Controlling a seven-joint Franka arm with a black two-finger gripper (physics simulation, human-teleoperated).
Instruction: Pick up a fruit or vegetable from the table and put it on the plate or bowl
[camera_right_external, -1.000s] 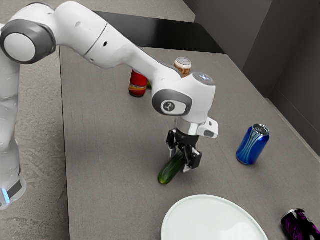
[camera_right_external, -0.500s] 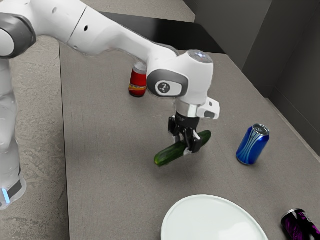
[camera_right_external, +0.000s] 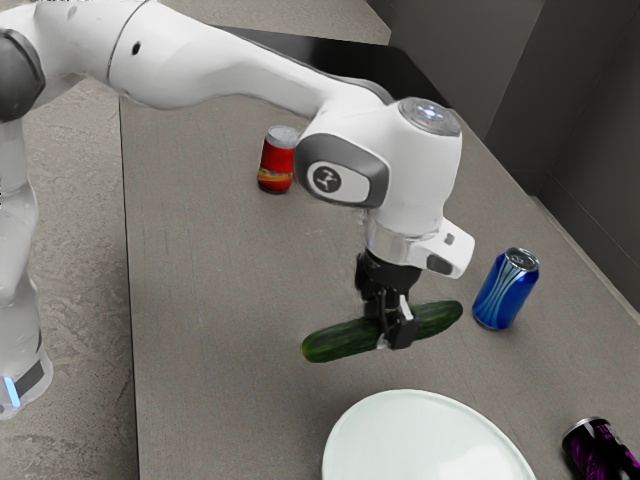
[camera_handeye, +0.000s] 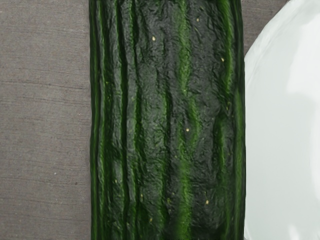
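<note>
At the exterior view's left the white arm (camera_right_external: 200, 70) comes in high and reaches across the grey surface (camera_right_external: 200, 300) toward the plate (camera_right_external: 440, 455). Well beyond the plate, toward the far end of the surface, a red can (camera_right_external: 277, 162) stands upright, its top showing just below the arm.

Closer in is the cucumber (camera_right_external: 335, 343). It is up off the surface, just short of the plate's far rim and not yet over the middle of the plate. It hangs nearly level, with the end toward the exterior view's right a little higher than the other. The hand (camera_right_external: 393, 335) points straight down and is closed narrowly on the cucumber. Its black fingers (camera_right_external: 405, 325) press on the two long sides at about the cucumber's middle.

In the wrist view the cucumber (camera_handeye: 165, 120) runs lengthwise right under the hand, with dark, ridged, glossy skin. The bare surface (camera_handeye: 45, 120) lies below it on one side. On the other side is the plate (camera_handeye: 285, 130), whose curved white rim meets the cucumber's edge in that view.

The plate itself is round and white and sits flat at the near edge of the surface. Beyond the plate's right side a blue can (camera_right_external: 505, 288) stands upright, near the cucumber's higher end but apart from it. Just beside the plate's right rim, at the exterior view's lower right corner, is a purple can (camera_right_external: 598, 450). The frame cuts it off, so I cannot tell how it lies.
</note>
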